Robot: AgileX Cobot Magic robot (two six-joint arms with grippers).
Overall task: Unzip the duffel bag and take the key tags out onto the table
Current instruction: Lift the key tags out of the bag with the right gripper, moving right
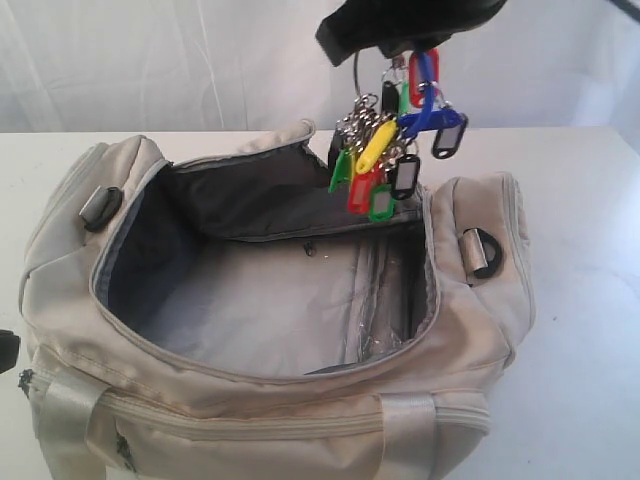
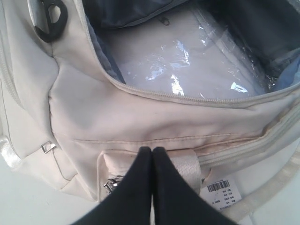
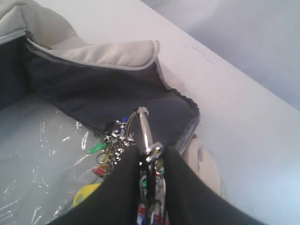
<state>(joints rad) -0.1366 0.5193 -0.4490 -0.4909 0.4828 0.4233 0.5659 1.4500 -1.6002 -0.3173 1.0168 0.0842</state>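
status: the unzip step is reading as complete. the duffel bag [image 1: 250,400] is lying on the table [image 1: 590,300] with its main opening gaping wide and the top flap folded back toward the far side, exposing the grey lining.

the right gripper [image 3: 151,158] is clamping its jaws on the metal ring of the key tags [image 1: 378,145]. the bunch is hanging free in the air, above the far right part of the bag's opening and clear of the lining. it is not touching the bag or the table.

the left gripper [image 2: 152,152] is sitting at the near side of the bag by the webbing strap, with its jaws closed on a thin fold of the fabric.

the bag interior is showing only lining and a clear plastic film over the base panel. no further tags are showing inside, though the near corners are hidden.

remaining, by judgement:
1. carrying the bunch sideways past the bag's rim to bare tabletop.
2. lowering it until the tags are resting on the surface.
3. opening the right jaws to release.

the task is judged to be well past the midpoint, with placement outstanding.
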